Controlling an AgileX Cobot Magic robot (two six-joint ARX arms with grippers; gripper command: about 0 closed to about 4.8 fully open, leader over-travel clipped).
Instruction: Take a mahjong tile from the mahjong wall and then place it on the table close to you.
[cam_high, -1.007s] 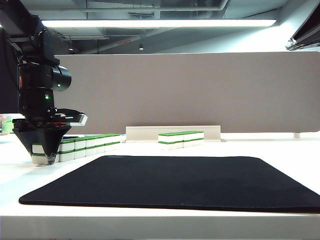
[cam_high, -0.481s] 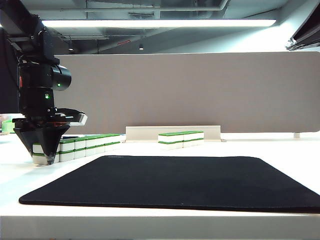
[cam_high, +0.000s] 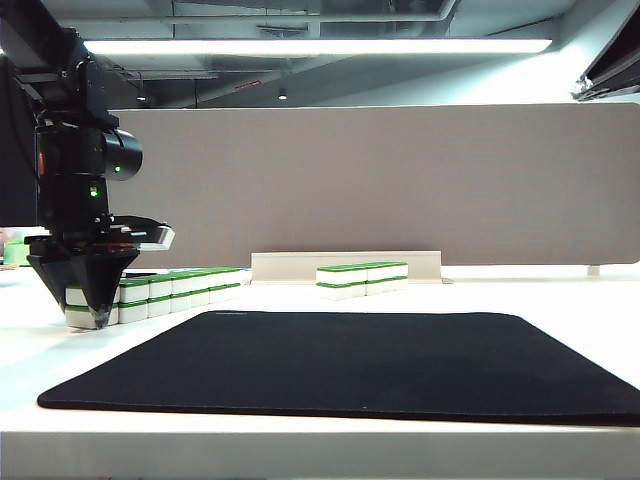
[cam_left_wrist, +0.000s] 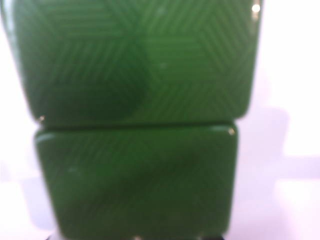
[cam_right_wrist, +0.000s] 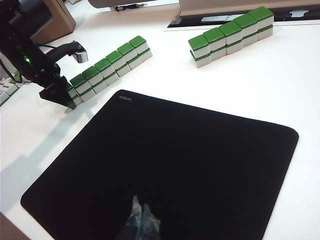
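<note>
The wall (cam_high: 165, 292) runs along the left side of the table (cam_high: 560, 300), a straight row of white tiles with green tops stacked two high, slanting away from the camera toward the grey back panel (cam_high: 400, 180). In the right wrist view the same wall (cam_right_wrist: 107, 67) lies just off the far left corner of the black mat (cam_right_wrist: 165, 170). At its near end the left gripper (cam_high: 92, 300) stands pointing straight down, its dark fingers set around both stacked tiles of the last column; the jaws are about half closed and seem to press the tiles' sides, though the fingers hide the contact. The column sits level with the rest of the wall, not lifted. The left wrist view is filled with two blurred green tops (cam_left_wrist: 135, 120), one above the other and touching edge to edge, with white table at the sides. The mat (cam_high: 340, 365) covers the middle of the table near the front edge. Behind it, near the panel, a second, shorter wall (cam_high: 362, 278) of two-high tiles stands well apart from the first. The right gripper (cam_right_wrist: 141, 220) hangs over the near part of the mat, its two finger tips close together with nothing between them.
</note>
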